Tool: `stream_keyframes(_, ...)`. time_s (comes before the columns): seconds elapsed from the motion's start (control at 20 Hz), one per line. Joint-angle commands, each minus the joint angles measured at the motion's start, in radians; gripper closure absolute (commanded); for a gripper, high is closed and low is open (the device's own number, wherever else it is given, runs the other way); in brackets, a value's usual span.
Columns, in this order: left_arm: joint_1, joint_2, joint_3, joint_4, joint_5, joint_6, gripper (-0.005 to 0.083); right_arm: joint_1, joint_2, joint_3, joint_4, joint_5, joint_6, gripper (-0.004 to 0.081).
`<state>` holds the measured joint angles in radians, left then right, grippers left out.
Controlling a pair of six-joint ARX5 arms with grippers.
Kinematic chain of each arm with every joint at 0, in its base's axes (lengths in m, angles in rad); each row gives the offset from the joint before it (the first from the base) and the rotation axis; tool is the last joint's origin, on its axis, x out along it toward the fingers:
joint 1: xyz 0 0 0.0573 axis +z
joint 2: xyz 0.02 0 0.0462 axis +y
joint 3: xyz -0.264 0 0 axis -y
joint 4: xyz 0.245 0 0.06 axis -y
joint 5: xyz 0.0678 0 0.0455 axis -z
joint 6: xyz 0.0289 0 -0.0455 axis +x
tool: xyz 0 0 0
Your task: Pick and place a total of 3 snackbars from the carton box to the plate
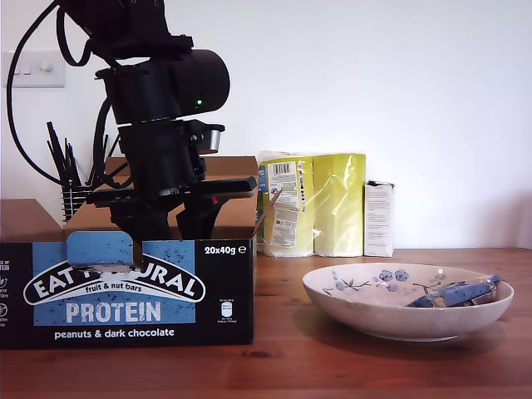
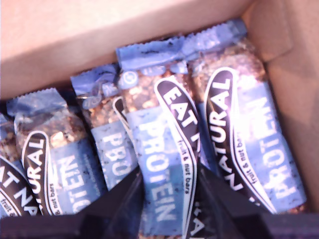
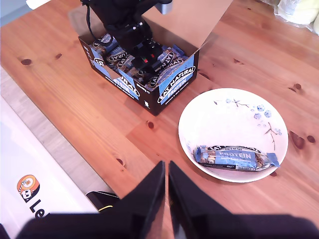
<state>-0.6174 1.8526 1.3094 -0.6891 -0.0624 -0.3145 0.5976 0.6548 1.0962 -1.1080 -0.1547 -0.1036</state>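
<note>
While you watched, my first gripper (image 2: 167, 199) was down inside the large cardboard carton box with the black and blue printed front (image 1: 125, 287), its two dark fingers (image 2: 117, 206) spread on either side of one slim blue-and-black wrapped snackbar (image 2: 162, 164) that stood in the packed row. Whether the pads had actually closed on the wrapper you could not have told from the first wrist view; the jaws looked partly open, framing the bar rather than plainly pinching it. That bar's long axis ran straight away from the gripper, in line with its reach, with neighbouring bars pressed against both of its sides, so I judged that the coming lift depended on pulling straight up along that axis without dragging a neighbour out. One wrapped snackbar already on the dish (image 3: 234, 158) lay flat in the wide cream speckled ceramic plate with blue flowers (image 3: 219, 112), near the rim that faced my second gripper (image 3: 167, 199), so the task looked about a third done. The plate sat on the wooden table (image 3: 75, 94) just beside the box, towards the exterior view's right. My second gripper hung high above the table's near edge, jaws pressed together and holding nothing, nearer the plate than the box.
</note>
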Motion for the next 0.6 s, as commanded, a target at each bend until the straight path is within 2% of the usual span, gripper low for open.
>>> stream_keyframes(0.0, 0.000, 0.011, 0.021, -0.044, 0.001, 0.018, 0.0647, 0.004, -0.003, 0.005, 0.006, -0.003, -0.006, 0.0783)
stream_keyframes(0.25, 0.000, -0.087, 0.084, -0.103, -0.035, 0.065, 0.0647, 0.004, -0.003, 0.005, 0.012, -0.003, -0.010, 0.0783)
stream_keyframes(0.45, -0.001, -0.226, 0.089, -0.094, -0.042, 0.130, 0.0647, 0.004, -0.006, 0.005, 0.033, -0.003, -0.008, 0.0783)
stream_keyframes(0.55, -0.019, -0.286, 0.089, -0.043, -0.029, 0.175, 0.0647, 0.004, -0.016, 0.005, 0.035, -0.003, 0.002, 0.0783)
